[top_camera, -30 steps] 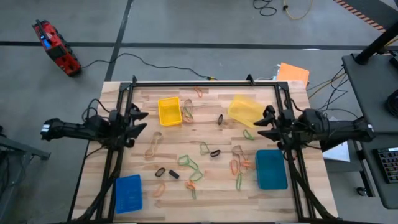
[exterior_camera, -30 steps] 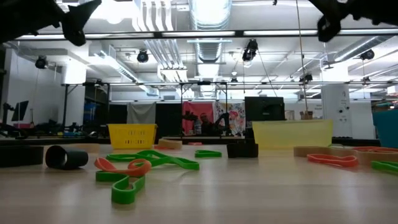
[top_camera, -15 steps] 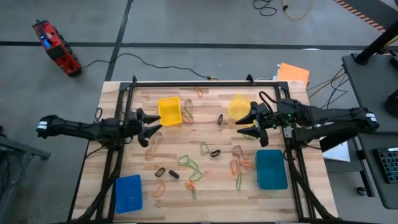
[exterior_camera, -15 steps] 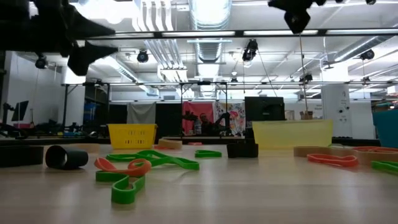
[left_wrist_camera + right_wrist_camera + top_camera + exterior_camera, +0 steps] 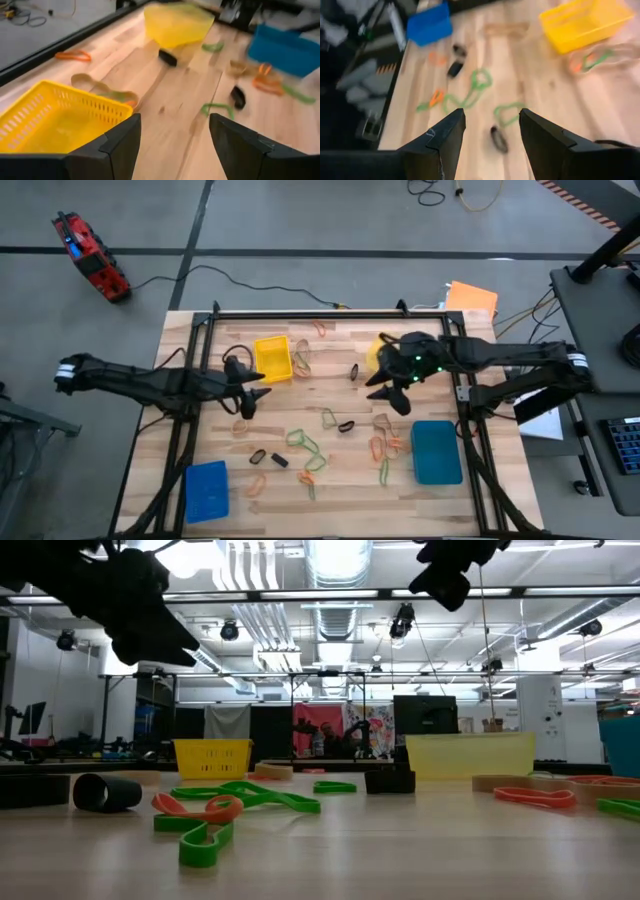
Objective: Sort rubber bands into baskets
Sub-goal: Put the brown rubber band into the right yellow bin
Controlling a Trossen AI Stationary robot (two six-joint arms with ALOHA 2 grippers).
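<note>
Rubber bands, green (image 5: 303, 443), orange (image 5: 378, 446), tan (image 5: 245, 421) and black (image 5: 346, 426), lie flat and loose over the middle of the wooden table. The baskets stand on it: bright yellow (image 5: 272, 358) far left, pale yellow (image 5: 383, 350) far right and partly under my right arm, teal (image 5: 437, 451) near right, blue (image 5: 206, 491) near left. My left gripper (image 5: 256, 394) hangs open above the table beside the bright yellow basket (image 5: 60, 120). My right gripper (image 5: 384, 392) hangs open higher up, just in front of the pale yellow basket, above green bands (image 5: 475, 85). Neither holds anything.
A black metal frame (image 5: 320, 314) runs along the table's far edge and down both sides. An orange sheet (image 5: 471, 297) lies at the far right corner. Bare wood shows between the two grippers (image 5: 320, 385). A red device (image 5: 90, 255) and cables lie on the floor beyond.
Both grippers have come in from the table's side edges toward its middle, the left going right as far as the bright yellow basket, the right going left and now covering part of the pale yellow basket. Both have tipped to point more steeply down. The bands and baskets have stayed put.
</note>
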